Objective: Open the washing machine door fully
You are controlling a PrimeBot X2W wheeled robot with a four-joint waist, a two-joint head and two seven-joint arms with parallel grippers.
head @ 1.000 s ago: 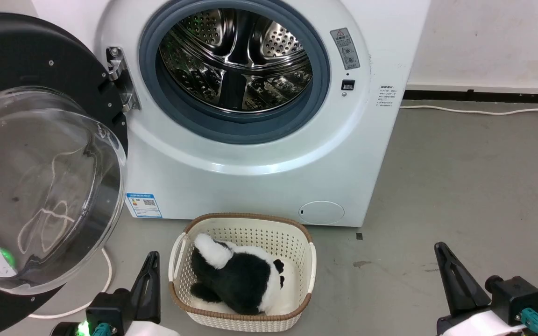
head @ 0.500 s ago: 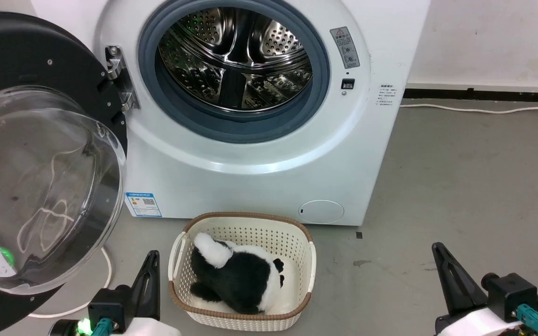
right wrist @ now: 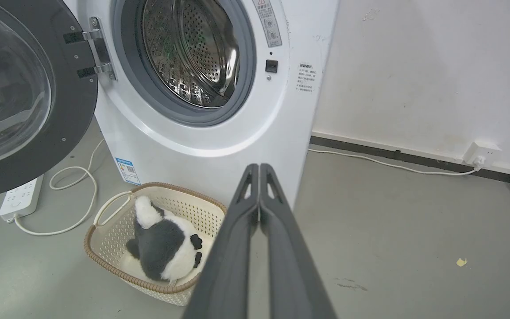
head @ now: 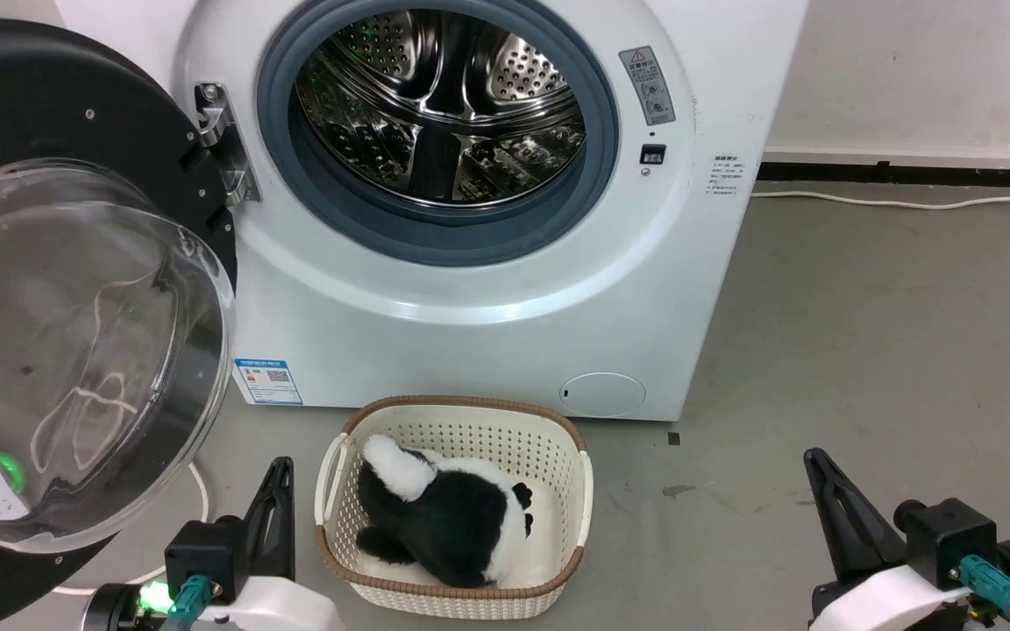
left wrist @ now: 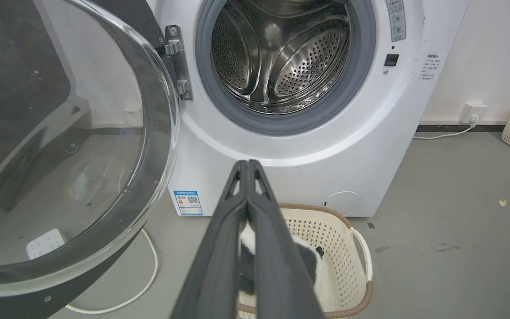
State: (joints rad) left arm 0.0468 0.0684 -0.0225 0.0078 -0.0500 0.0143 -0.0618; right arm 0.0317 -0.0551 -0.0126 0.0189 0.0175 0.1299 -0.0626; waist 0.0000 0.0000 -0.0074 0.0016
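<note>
My left gripper (head: pixel 280 473) is closed and empty, fingers pressed together, low over the floor. My right gripper (head: pixel 821 469) is the same, well off to the right. The washing machine door (head: pixel 75 333) hangs wide from the hinge at the left edge of the washing machine (head: pixel 470 342), up and left of my left gripper, so that arm is nearer. I judge any last push goes leftward.

Scuffed grey concrete floor (head: pixel 864 333), plain white wall (right wrist: pixel 414 66). Black skirting strip (right wrist: pixel 370 152) runs right under the wall socket (right wrist: pixel 481 153), white cable (right wrist: pixel 370 161) trailing from it.
</note>
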